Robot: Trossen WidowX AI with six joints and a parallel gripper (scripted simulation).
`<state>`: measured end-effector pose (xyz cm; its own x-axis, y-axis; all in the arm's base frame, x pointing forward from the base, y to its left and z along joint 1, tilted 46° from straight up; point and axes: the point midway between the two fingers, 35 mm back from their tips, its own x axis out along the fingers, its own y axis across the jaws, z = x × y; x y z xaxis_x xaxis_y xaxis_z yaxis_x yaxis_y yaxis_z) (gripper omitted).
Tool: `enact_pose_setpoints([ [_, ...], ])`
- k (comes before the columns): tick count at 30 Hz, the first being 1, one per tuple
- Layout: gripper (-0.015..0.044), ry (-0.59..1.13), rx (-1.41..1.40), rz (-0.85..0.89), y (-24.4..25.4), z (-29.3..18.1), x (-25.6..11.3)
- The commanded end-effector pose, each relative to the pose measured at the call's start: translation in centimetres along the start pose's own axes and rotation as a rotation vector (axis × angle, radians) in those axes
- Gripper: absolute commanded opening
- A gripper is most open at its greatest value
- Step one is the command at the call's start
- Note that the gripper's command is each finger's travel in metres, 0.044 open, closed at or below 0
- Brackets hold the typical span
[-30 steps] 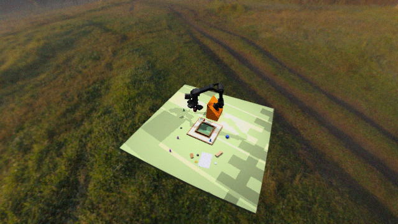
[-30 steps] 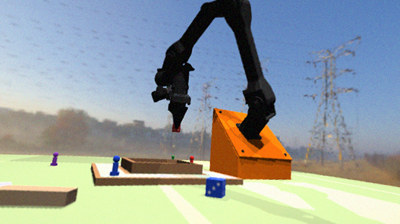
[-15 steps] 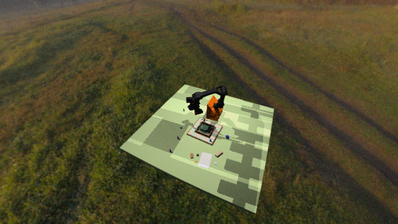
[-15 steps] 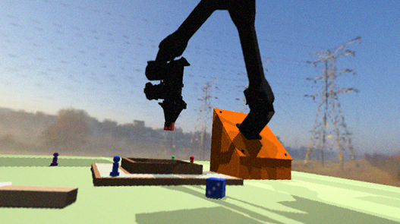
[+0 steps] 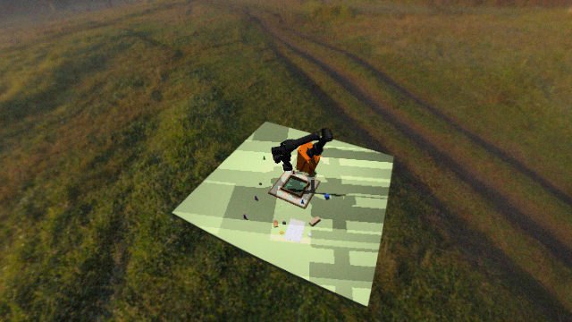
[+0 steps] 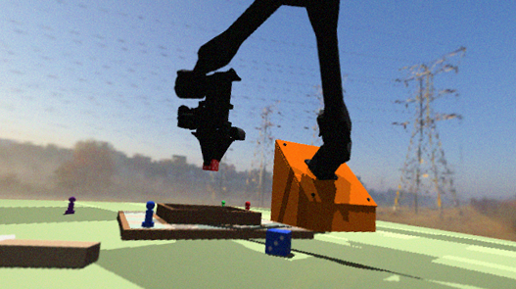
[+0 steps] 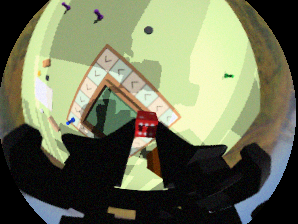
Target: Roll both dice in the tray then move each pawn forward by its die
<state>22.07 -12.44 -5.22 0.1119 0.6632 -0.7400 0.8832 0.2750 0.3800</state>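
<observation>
My gripper (image 5: 287, 169) (image 6: 211, 166) (image 7: 145, 122) is shut on the red die (image 6: 211, 165) (image 7: 146, 126), held up in the air above the board's robot side. The tray (image 5: 295, 184) (image 6: 207, 214) (image 7: 122, 112) has brown walls and a green floor; no die shows in it. It stands inside the square arrow board (image 5: 277, 191) (image 6: 175, 230) (image 7: 133, 83). The blue die (image 5: 327, 196) (image 6: 278, 242) lies on the table outside the board. The blue pawn (image 5: 302, 201) (image 6: 148, 214) (image 7: 70, 121) stands on the track. The red pawn (image 5: 293, 172) (image 6: 248, 205) is near the base; the wrist view hides it.
A green pawn (image 5: 264, 157) (image 7: 228, 76), purple pawns (image 5: 256, 198) (image 7: 98, 15) and a dark disc (image 5: 260, 183) (image 7: 148, 30) are outside the board. A wooden block (image 5: 315, 221) (image 6: 39, 252) and white sheet (image 5: 295, 230) lie farther off. The orange base (image 6: 313, 192) stands close to the board.
</observation>
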Motion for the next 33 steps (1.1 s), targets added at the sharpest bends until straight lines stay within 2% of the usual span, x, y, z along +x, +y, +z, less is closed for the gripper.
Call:
enact_pose_setpoints([
  [1,0.0,0.004,0.098,0.006,1.5,-0.8,0.4],
  [23,0.0,0.051,0.591,0.021,8.1,-5.8,2.3],
  [30,0.0,0.05,0.606,0.017,8.3,-5.9,2.4],
  [33,0.0,-0.008,0.607,-0.037,8.0,-6.1,2.8],
])
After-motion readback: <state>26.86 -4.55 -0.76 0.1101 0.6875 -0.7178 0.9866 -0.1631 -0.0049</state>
